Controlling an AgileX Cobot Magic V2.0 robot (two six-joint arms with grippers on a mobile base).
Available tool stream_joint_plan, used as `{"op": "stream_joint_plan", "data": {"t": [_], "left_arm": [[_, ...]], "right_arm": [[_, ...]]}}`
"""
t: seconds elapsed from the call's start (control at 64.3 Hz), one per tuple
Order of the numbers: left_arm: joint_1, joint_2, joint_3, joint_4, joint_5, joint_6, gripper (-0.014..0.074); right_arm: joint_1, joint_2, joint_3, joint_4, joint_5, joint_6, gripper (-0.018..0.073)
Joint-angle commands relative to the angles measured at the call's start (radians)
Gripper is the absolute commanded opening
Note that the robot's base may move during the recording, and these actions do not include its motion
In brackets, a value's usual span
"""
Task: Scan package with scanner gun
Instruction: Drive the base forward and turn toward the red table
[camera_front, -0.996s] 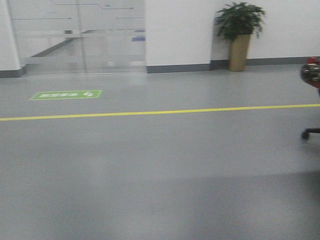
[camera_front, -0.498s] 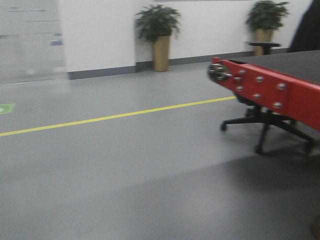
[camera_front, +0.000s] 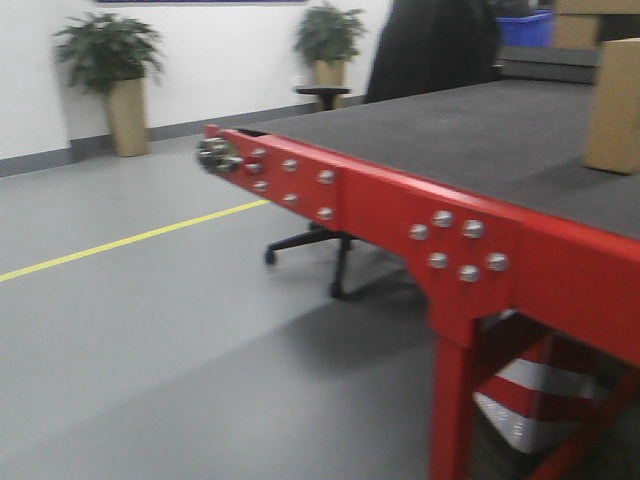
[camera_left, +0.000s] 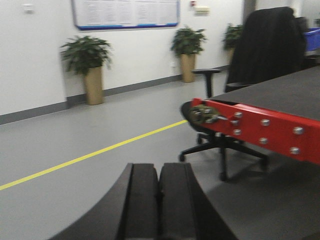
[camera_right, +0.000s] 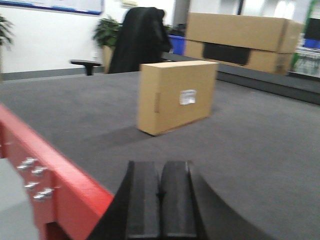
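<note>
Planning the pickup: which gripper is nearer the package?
Right. The right gripper is at the table edge, facing the package; the left gripper is beyond its red end, over the floor, package unseen.

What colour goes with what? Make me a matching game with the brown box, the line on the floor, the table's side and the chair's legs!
Things:
1. package
2. floor line
3. table frame
4. chair base

Colours:
A. red
B. black
C. brown
D. yellow

Pairs: 1-C, 2-D, 3-A, 4-B.
</note>
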Motion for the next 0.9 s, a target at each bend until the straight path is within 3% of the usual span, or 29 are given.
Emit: {"op": "stream_joint_plan", "data": {"t": [0.0,0.887], "left_arm": [[-0.005,-0.004,-0.003,-0.006,-0.017,-0.005,-0.0111],[-0.005,-0.004,-0.003,-0.006,-0.017,-0.005,-0.0111]], "right_arm": [[0.002,-0.003,0.0,-0.005,-0.014,-0.003,-0.0154],[0.002,-0.003,0.0,-0.005,-0.014,-0.003,-0.0154]]}}
